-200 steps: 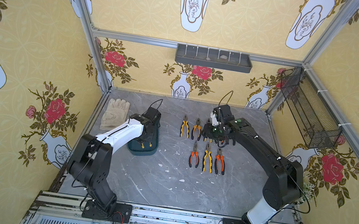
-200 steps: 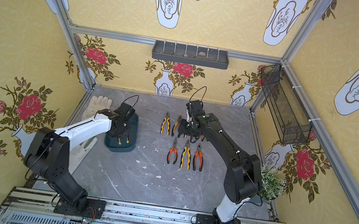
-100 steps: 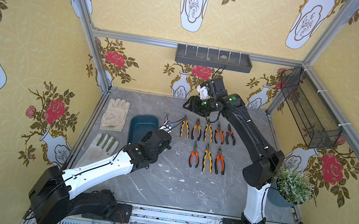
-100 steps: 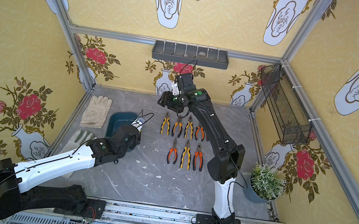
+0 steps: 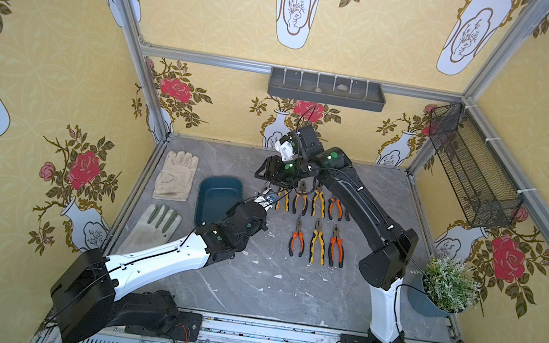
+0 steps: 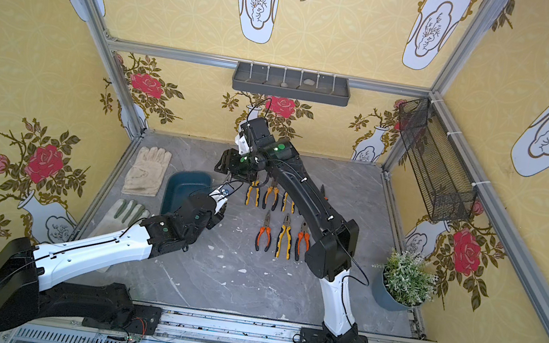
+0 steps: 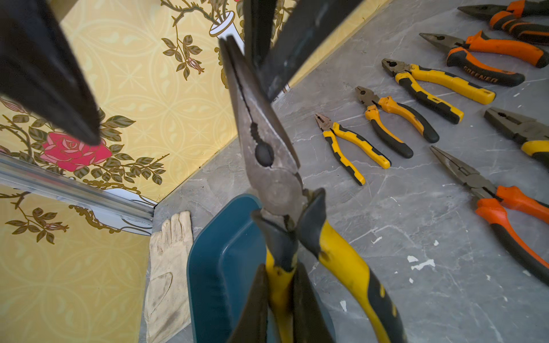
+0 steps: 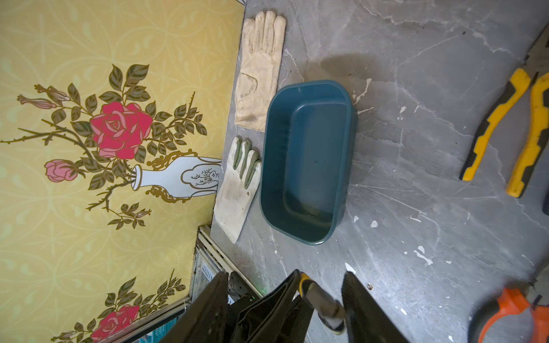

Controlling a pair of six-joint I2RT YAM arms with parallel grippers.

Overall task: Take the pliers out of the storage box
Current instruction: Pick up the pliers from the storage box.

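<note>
Left wrist view: left gripper (image 7: 280, 308) pinches one pliers (image 7: 267, 154) handle, nose between parted jaws of right gripper (image 7: 181, 118); I fear swivelling.

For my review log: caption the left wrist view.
Left gripper clamps yellow-and-black long-nose pliers, nose inside the open right gripper, dark teal rectangular plastic box behind.

Nine pliers (image 5: 317, 239): five yellow-handled, four orange-handled. Eight on table (image 5: 283, 293): five in back row, three in front row. One off table. One storage box (image 5: 219, 193). Two gloves (image 5: 175, 175). One potted plant (image 5: 449, 286). One grey wall tray (image 5: 325, 99). One mesh basket (image 5: 470, 173).
</note>
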